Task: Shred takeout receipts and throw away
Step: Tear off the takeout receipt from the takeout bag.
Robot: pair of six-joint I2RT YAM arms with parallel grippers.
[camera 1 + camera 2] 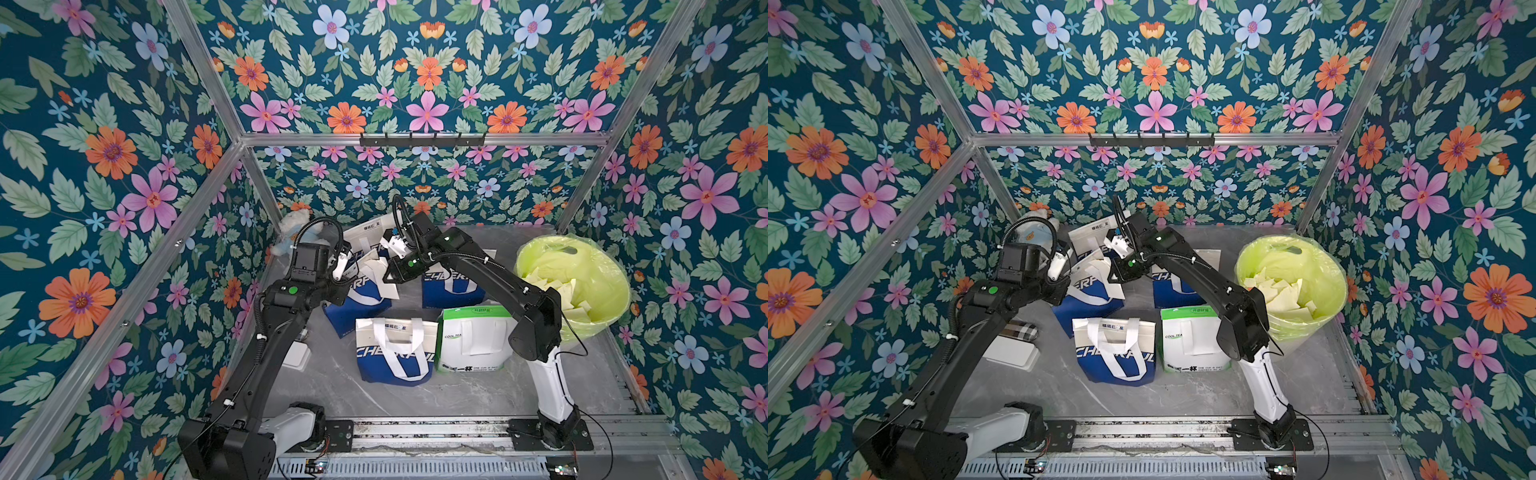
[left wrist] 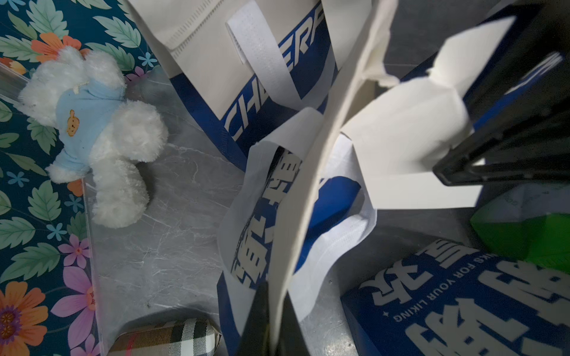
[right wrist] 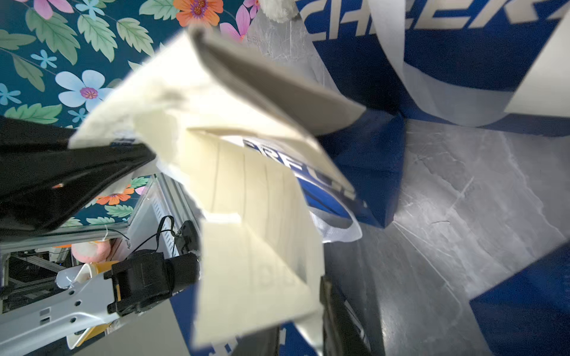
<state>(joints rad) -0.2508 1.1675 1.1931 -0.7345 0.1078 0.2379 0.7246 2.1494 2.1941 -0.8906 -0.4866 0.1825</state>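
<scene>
Grey marbled table. Bin with a yellow-green liner stands at its right side, with torn white scraps heaped inside.

Left arm: reaches forward from its base, elbow bent, wrist tipped down. Right arm: stretches across toward the left, forearm passing over the bags, elbow right beside the bin. Both arms end over the blue-and-white bag left of centre.

Left gripper and right gripper face each other, near together. The receipt spans the gap between them, above that bag and off the table.

Left wrist view: left gripper is pinched tight on one end of the slip. The slip runs away edge-on to the right gripper, which is closing on a crumpled corner.

Right wrist view: the receipt is creased and blurred, with a ragged edge near the left gripper's tip.
</scene>
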